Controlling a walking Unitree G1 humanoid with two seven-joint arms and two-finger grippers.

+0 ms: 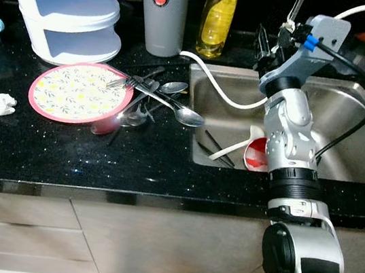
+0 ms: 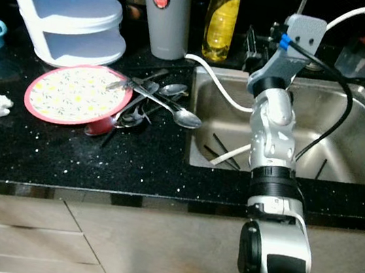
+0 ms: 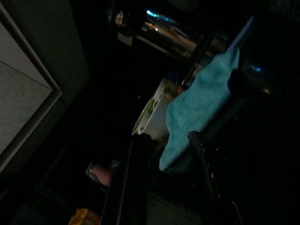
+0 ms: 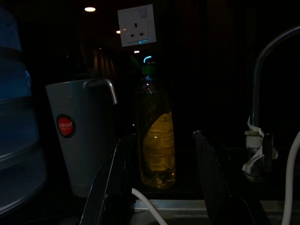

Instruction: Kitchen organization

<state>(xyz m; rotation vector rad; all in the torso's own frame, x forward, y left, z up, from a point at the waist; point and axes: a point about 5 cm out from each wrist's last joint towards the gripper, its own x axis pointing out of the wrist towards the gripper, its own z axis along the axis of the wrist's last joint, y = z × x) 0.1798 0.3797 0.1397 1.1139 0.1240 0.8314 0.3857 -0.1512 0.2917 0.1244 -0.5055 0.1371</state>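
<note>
Right hand [image 4: 161, 180] open before bottle [image 4: 158, 140]; sink [image 1: 351, 110] part-hidden.

Head views are bright and fairly sharp, with glare on the steel sink [image 1: 349, 127] and speckled black tabletop [image 1: 130, 163]. Both wrist views are very dark and grainy.

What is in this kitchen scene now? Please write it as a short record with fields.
place: black counter with steel sink
right pincer: open, raised over the sink's back left corner, pointing at the yellow bottle
left pincer: open, moving in the dark near a teal cloth
plate: flowered, pink rim, on the counter
cutlery: spoons piled between plate and sink
in sink: red bowl with white ladle
behind: grey jug, stacked clear containers
</note>
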